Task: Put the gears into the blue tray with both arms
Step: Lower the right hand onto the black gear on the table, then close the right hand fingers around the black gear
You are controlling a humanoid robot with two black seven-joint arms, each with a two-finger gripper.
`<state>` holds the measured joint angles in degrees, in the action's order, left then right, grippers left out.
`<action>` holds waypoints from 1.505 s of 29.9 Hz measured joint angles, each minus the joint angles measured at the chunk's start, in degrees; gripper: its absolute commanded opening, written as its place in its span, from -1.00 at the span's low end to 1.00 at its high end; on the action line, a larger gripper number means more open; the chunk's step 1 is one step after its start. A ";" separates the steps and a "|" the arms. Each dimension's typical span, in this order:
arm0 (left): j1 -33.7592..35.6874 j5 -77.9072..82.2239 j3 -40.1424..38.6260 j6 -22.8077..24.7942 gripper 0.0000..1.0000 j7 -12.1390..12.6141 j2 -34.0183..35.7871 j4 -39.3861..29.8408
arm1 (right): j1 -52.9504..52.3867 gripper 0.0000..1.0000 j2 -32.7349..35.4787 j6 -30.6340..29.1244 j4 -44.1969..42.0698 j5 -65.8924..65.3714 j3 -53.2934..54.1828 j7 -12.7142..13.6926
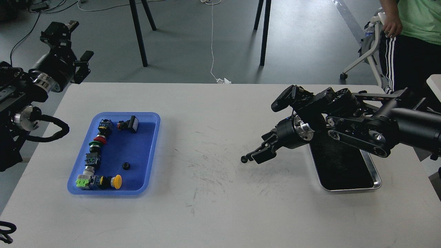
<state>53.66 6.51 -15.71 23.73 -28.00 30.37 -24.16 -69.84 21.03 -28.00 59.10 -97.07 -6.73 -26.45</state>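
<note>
2 gears [126, 166] [244, 159], 2 trays: blue tray [151, 151], steel tray [373, 174], 2 arms

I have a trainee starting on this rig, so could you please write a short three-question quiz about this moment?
1. True or false: one gear already lies inside the blue tray.
2. Which gripper is coming down towards the other gear? A) left gripper B) right gripper
3. Fill in: behind the right arm sits a shiny ____ tray with a dark inside.

Key: 1. True; it lies on the tray floor near the yellow-capped switch. 2. B; the left one is raised off the table's far left corner. 3. Steel.
</note>
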 measured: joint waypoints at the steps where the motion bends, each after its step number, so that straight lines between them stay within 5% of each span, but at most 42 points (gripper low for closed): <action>1: -0.06 -0.01 -0.02 0.00 0.96 0.00 -0.01 -0.01 | 0.00 0.96 -0.38 0.00 -0.24 -0.11 -0.10 -0.01; 31: -0.75 -0.01 -1.90 0.09 0.96 0.00 -0.67 -0.01 | 0.01 0.89 -13.57 0.00 -12.30 -1.99 -6.42 -0.01; 37: -0.86 -0.01 -2.05 0.09 0.96 0.00 -0.66 -0.01 | 0.22 0.30 -14.12 0.00 -13.88 -2.00 -8.93 -0.01; 45: -1.18 0.03 -2.08 0.15 0.96 0.00 -0.42 -0.01 | 0.05 0.31 -15.82 -0.01 -15.88 -2.03 -10.43 0.05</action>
<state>52.48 6.53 -17.79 23.88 -28.00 29.94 -24.17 -69.79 5.20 -28.01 43.22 -99.09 -17.16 -26.40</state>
